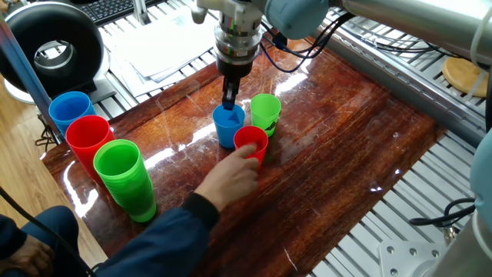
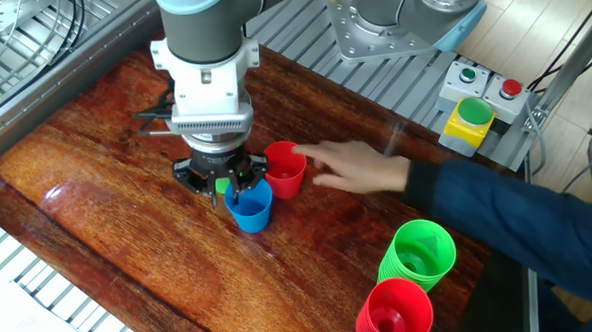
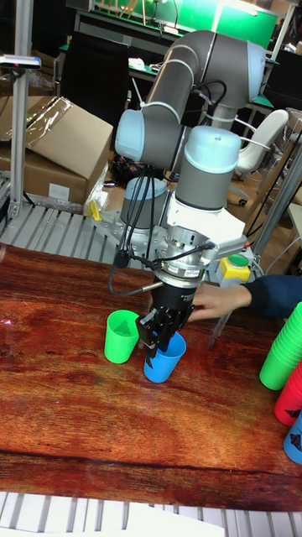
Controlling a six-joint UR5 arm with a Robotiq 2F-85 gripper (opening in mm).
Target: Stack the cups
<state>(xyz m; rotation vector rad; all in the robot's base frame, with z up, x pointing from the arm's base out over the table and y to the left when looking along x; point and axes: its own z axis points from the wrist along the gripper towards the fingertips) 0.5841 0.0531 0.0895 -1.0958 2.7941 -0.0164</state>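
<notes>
Three small cups stand close together mid-table. The blue cup [image 1: 228,128] [image 2: 250,209] [image 3: 164,362] stands on the table. My gripper [image 1: 229,98] [image 2: 233,192] [image 3: 163,333] reaches down onto its far rim, fingers pinched narrowly on the wall. To the right of it stands the light green cup [image 1: 266,112] [image 3: 122,336]; in the other fixed view it [image 2: 222,183] shows only as a sliver behind the gripper. A person's hand [image 1: 231,175] [image 2: 361,169] touches the red cup [image 1: 251,141] [image 2: 287,169]. The tall fixed view hides the red cup.
Tall stacks of blue [image 1: 71,111], red [image 1: 88,138] and green [image 1: 123,178] cups stand at the table's left end. The person's arm [image 1: 154,238] crosses the front of the table. A button box [image 2: 468,103] sits off the table.
</notes>
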